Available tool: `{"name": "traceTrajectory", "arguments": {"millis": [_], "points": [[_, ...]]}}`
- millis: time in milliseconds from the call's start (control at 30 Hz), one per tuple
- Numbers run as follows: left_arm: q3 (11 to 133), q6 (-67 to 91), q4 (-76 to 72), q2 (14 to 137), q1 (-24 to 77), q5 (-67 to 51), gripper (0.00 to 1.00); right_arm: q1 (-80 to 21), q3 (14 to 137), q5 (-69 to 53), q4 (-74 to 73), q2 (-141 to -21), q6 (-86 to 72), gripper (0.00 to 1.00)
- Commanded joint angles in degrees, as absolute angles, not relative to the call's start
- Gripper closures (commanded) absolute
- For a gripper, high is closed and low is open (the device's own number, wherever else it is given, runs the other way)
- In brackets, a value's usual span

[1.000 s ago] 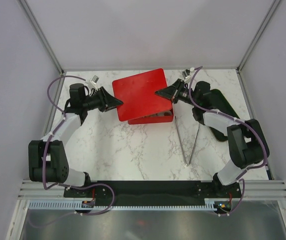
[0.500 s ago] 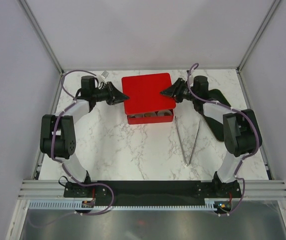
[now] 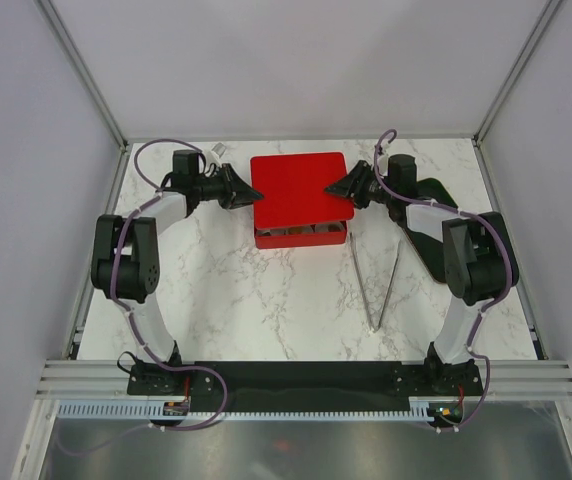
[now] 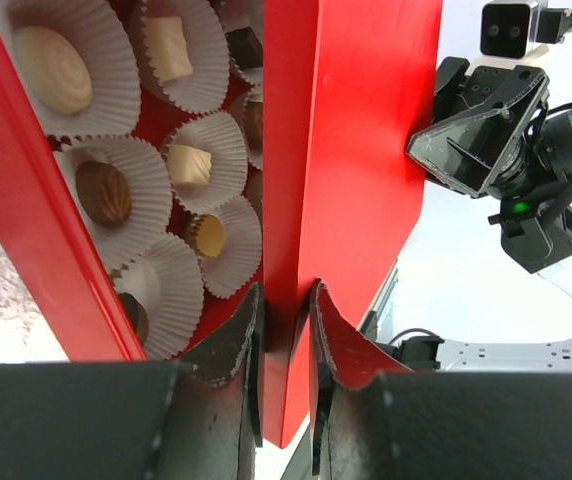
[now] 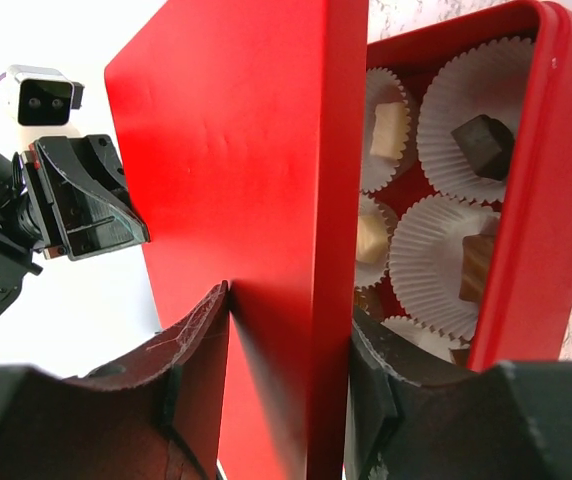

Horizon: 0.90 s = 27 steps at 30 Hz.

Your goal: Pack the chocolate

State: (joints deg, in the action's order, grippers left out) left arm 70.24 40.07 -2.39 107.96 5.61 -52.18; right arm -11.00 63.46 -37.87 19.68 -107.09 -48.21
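Observation:
The chocolate sits in white paper cups inside the red box (image 3: 301,240): cream (image 4: 51,68) and brown (image 4: 101,192) pieces in the left wrist view, dark (image 5: 483,140) and tan (image 5: 476,265) ones in the right wrist view. A red lid (image 3: 299,185) is held square just above the box, whose front row still shows. My left gripper (image 3: 251,192) (image 4: 286,300) is shut on the lid's (image 4: 366,120) left edge. My right gripper (image 3: 334,188) (image 5: 291,310) straddles the right edge of the lid (image 5: 236,150), its jaws standing wider than the rim.
Two thin metal rods (image 3: 371,280) lie on the marble table right of the box. A black tray (image 3: 436,215) sits under my right arm. White walls and frame posts close in the back and both sides.
The lid has swung from a skewed, tilted pose to square over the box. Both arms moved down. My left jaws closed on the lid and my right jaws widened.

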Motion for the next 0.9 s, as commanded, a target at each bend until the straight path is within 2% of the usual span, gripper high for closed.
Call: {"name": "traceTrajectory", "arguments": {"millis": [0,700,867], "points": [[73.65,36.3,-0.97,109.24,4.92,-47.81,0.97,-9.93,65.39,-37.09,21.62,-108.28,-43.07,0.53],[76.03,34.81,3.95,111.18,4.13,-46.76,0.98,-8.09,65.92,-35.86,17.14,-109.78,-37.53,0.5],[76.11,34.98,3.87,111.18,3.69,-47.99,0.98,-6.77,64.43,-36.91,19.77,-110.13,-38.93,0.46]]}}
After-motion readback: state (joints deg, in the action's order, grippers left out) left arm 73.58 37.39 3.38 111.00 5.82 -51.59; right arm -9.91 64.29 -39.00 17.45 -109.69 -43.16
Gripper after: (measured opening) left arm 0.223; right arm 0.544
